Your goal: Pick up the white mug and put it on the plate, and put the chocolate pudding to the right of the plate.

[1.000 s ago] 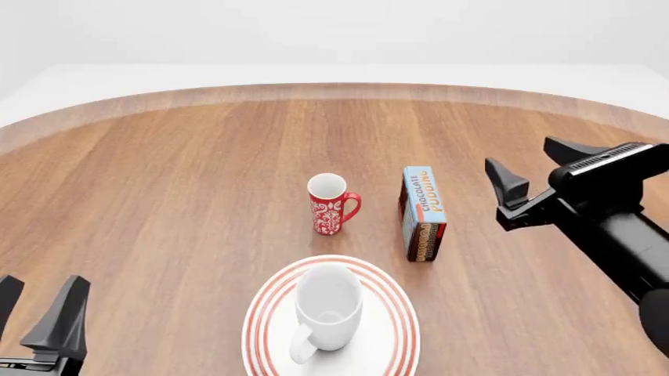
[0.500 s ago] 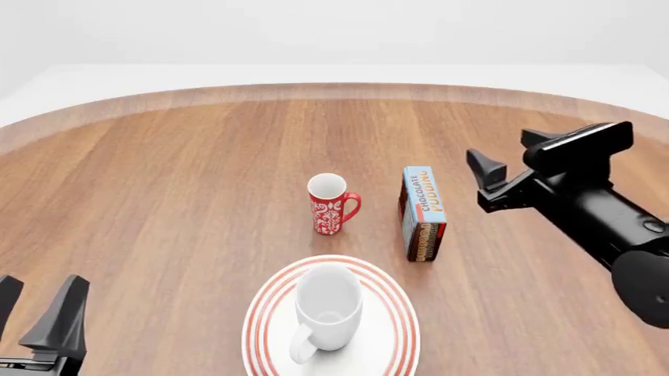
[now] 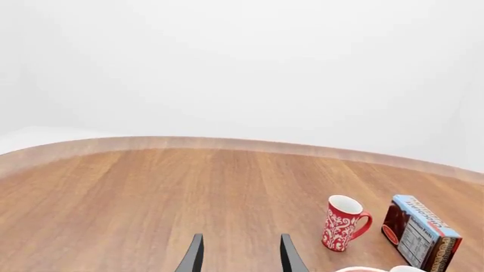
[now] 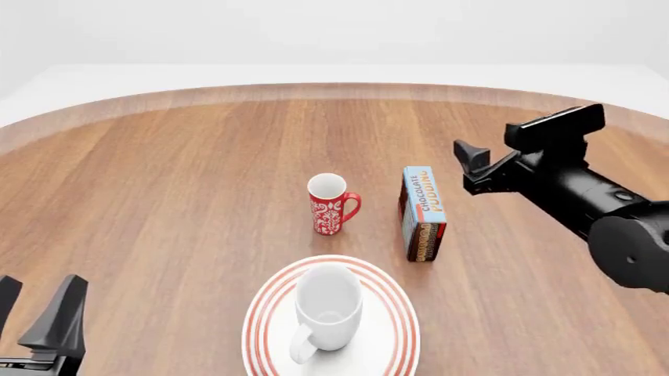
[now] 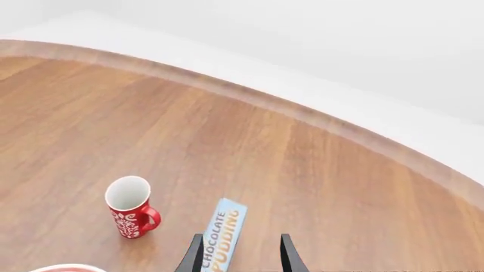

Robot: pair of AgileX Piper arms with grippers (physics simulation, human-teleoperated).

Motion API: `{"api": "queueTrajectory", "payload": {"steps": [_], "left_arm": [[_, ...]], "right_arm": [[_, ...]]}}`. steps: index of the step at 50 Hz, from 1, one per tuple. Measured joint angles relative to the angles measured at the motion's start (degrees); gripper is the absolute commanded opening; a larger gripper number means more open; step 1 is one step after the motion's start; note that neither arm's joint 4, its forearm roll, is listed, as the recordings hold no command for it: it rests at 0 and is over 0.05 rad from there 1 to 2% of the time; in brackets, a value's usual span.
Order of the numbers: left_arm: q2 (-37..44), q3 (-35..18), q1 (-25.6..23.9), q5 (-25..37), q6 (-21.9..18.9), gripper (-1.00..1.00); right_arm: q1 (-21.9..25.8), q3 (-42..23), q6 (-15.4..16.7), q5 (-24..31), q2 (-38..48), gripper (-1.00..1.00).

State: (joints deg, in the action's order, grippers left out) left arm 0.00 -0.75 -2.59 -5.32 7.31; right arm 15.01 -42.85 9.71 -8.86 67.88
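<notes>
chocolate pudding [image 4: 424, 213]: long axis runs away from robot | right gripper [image 4: 512, 153] nearer, above-right, fingers apart, empty | left gripper [image 4: 40, 313] parted, seemingly idle

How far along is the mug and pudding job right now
Done: the glossy white mug stands on the red-ringed round plate. In hand: the open right gripper hovers near the light-blue chocolate pudding carton. Left: gripping it and placing it right of the plate.
</notes>
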Motion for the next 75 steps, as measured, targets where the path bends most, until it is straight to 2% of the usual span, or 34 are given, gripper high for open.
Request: {"api": "queueTrajectory", "payload": {"steps": [8,31,48,75], "left_arm": [[0.00,0.01,0.09,-0.04,0.06,1.00],[0.00,0.06,0.15,-0.11,0.31,1.00],[0.00,0.08,0.22,-0.11,0.44,1.00],[0.00,0.12,0.44,-0.03,0.55,1.00]], "right_arm": [[0.15,-2.10,-1.31,1.47,2.10,1.00],[0.35,-8.94,-8.19,6.37,8.35,1.00],[-0.58,-11.42,-12.46,7.45,11.65,1.00],[-2.39,-13.92,-16.19,7.62,16.27,1.00]]}}
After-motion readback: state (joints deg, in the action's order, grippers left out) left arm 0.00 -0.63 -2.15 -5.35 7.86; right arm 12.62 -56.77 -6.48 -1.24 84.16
